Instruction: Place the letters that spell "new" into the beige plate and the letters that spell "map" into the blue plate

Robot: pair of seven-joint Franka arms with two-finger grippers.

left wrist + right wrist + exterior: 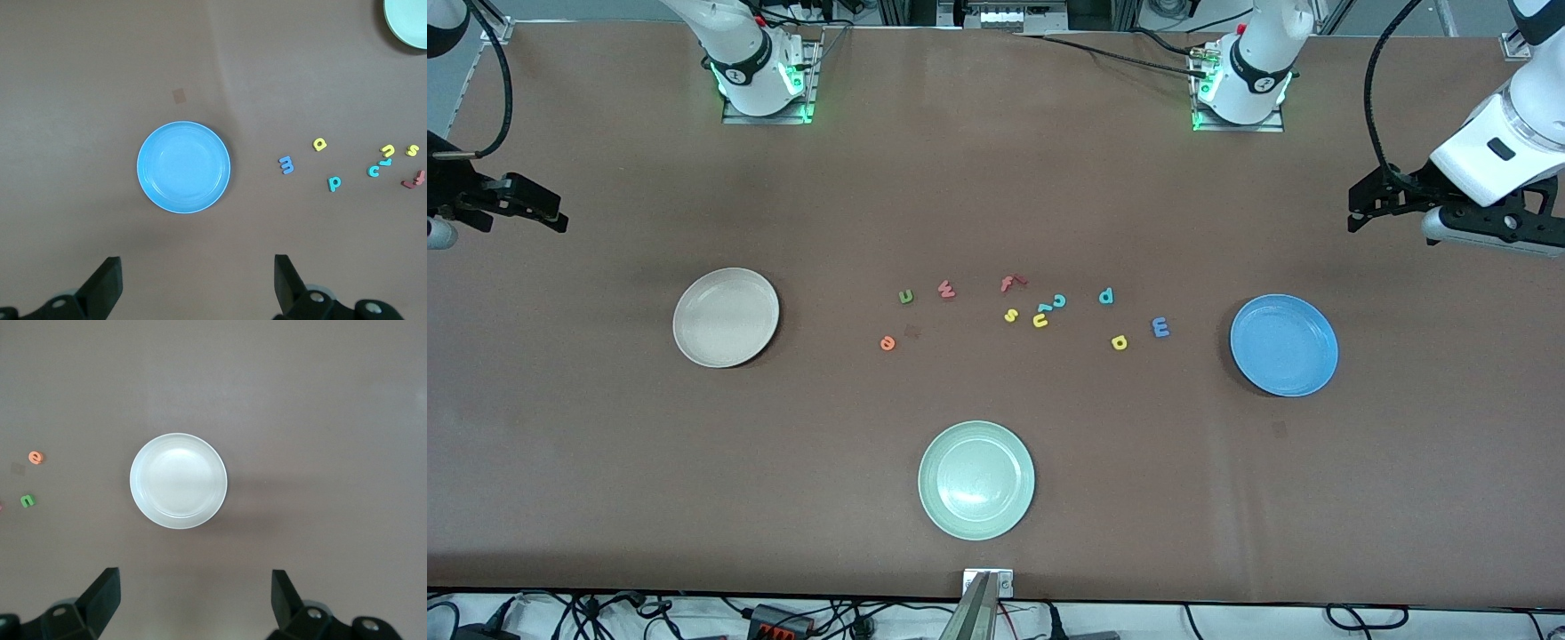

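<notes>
A robotics lab: arm bases [765, 76] bolted to a brown table [996, 178], cables [783, 618] trailing.

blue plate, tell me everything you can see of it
The blue plate is round, plain bright blue and glossy, with a shallow raised rim and a flat well; it looks like plastic or glazed ware. It lies flat and upright on the brown table, toward the left arm's end, and holds nothing. No letter touches it; the blue m lies closest, beside it. The left gripper hangs above the table near it, jaws open, not touching.
</notes>
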